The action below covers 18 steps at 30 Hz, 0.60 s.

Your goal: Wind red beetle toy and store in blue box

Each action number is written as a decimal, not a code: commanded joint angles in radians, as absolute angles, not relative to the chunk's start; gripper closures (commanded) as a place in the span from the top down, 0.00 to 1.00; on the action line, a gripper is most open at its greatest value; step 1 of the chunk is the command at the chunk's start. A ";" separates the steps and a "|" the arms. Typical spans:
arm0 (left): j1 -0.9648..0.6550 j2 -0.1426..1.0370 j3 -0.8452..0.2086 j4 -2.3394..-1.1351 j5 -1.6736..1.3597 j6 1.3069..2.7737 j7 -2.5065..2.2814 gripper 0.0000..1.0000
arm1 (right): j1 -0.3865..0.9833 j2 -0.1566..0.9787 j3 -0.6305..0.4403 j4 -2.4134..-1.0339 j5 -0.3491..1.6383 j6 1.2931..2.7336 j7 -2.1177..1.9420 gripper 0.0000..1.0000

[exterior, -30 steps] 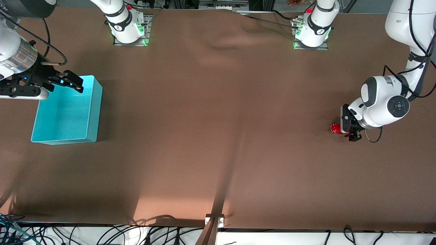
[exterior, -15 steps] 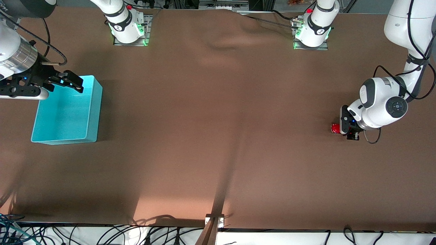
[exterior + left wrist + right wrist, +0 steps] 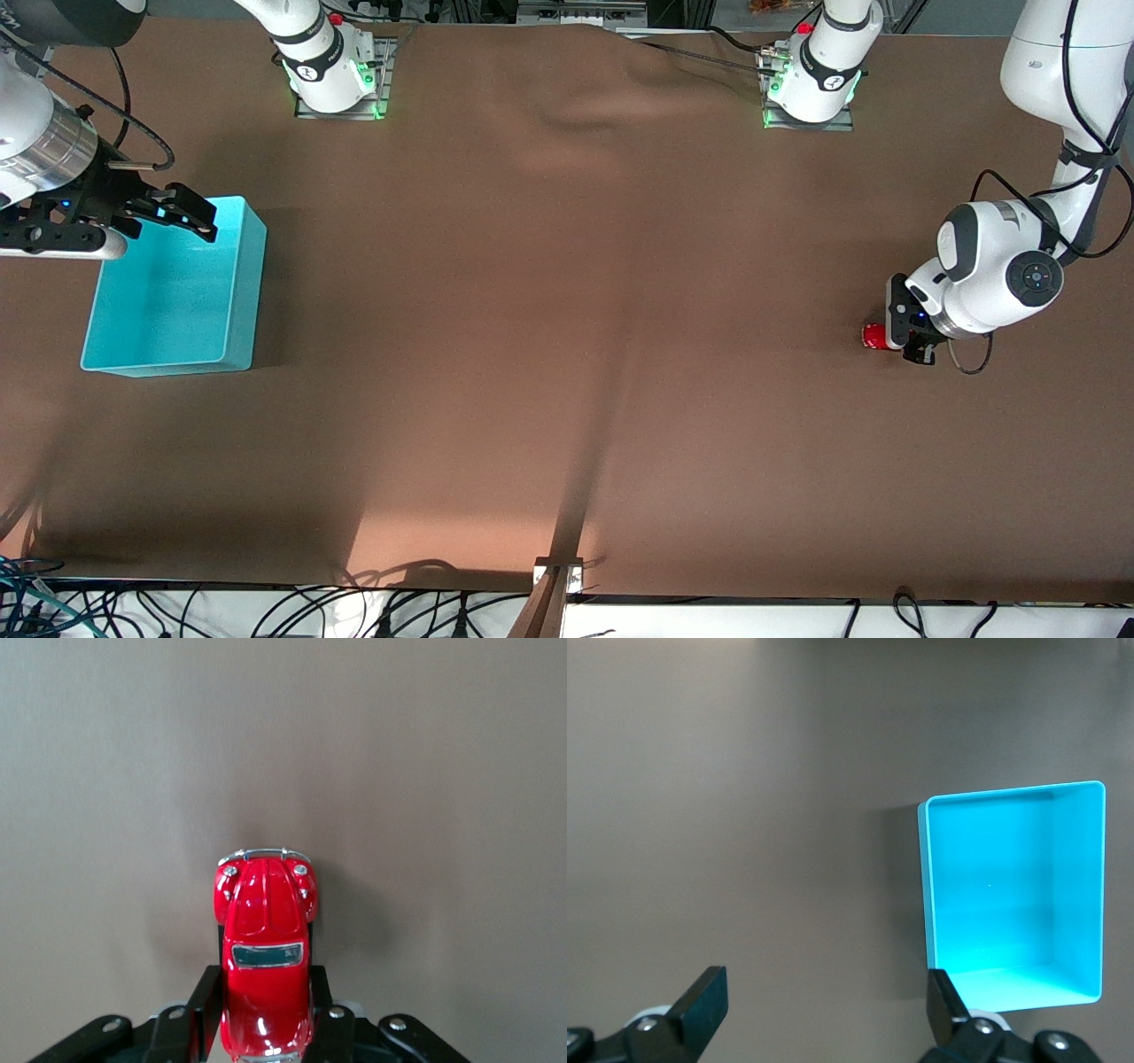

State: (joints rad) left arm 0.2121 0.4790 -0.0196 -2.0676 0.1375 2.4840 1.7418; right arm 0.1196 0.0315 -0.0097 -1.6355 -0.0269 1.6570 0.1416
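Observation:
The red beetle toy [image 3: 874, 335] is a tiny glossy car low at the brown table near the left arm's end. My left gripper [image 3: 912, 344] is shut on its rear sides. In the left wrist view the toy [image 3: 266, 921] sits between the black fingers [image 3: 205, 997], nose pointing away. The blue box [image 3: 244, 292] stands empty toward the right arm's end. My right gripper [image 3: 188, 215] hovers open and empty over the box's corner that is farthest from the front camera. The right wrist view shows the box [image 3: 1014, 904] beside the gripper [image 3: 824, 992].
The brown cloth [image 3: 567, 310] covers the table, with a wrinkle [image 3: 585, 111] between the two arm bases. A clamp [image 3: 558, 571] sits at the table edge nearest the front camera. Cables hang below that edge.
The left wrist has shifted slightly and its fingers have drawn in on the toy, which has stayed almost in place. The right arm has not moved.

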 commanded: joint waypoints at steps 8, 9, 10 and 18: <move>0.337 0.555 -0.023 -2.031 0.156 2.493 1.853 0.07 | 0.114 0.038 -0.009 -1.612 -0.009 1.637 0.138 1.00; 0.344 0.560 -0.023 -2.022 0.156 2.493 1.861 0.07 | 0.115 0.038 -0.009 -1.611 -0.009 1.637 0.138 1.00; 0.348 0.567 -0.023 -2.011 0.156 2.493 1.865 0.07 | 0.114 0.038 -0.009 -1.612 -0.009 1.637 0.138 1.00; 0.393 0.598 -0.006 -1.971 0.158 2.493 1.907 0.07 | 0.114 0.038 -0.009 -1.612 -0.009 1.637 0.138 1.00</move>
